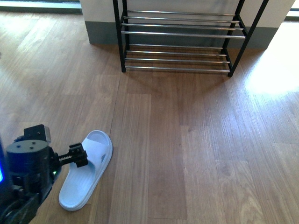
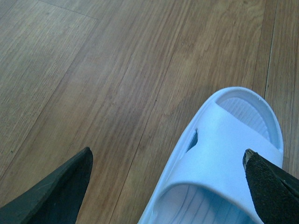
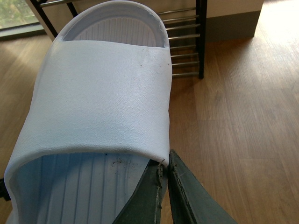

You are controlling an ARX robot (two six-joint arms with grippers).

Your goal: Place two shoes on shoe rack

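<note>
**Floor slide (image 1: pixel 86 172) aimed at the shoe rack (image 1: pixel 177 33); second slide (image 3: pixel 98 93) pinched in the right gripper (image 3: pixel 163 186).**

In the front view the floor slide is seen at 7 o'clock on the wooden floor (image 1: pixel 187 140). Its long axis is laid from 7 to 1 o'clock, open toe at 1, toward the rack at 12. The left gripper (image 1: pixel 78 155) is spread wide at its strap with nothing held. One of its fingers (image 2: pixel 268 186) is seen over the strap's edge, the other over bare floor; contact cannot be told. The left arm (image 1: pixel 28 163) is kept low, reached toward 3 o'clock. The second slide is clamped at its strap edge by the right gripper, toe toward the rack.
</note>
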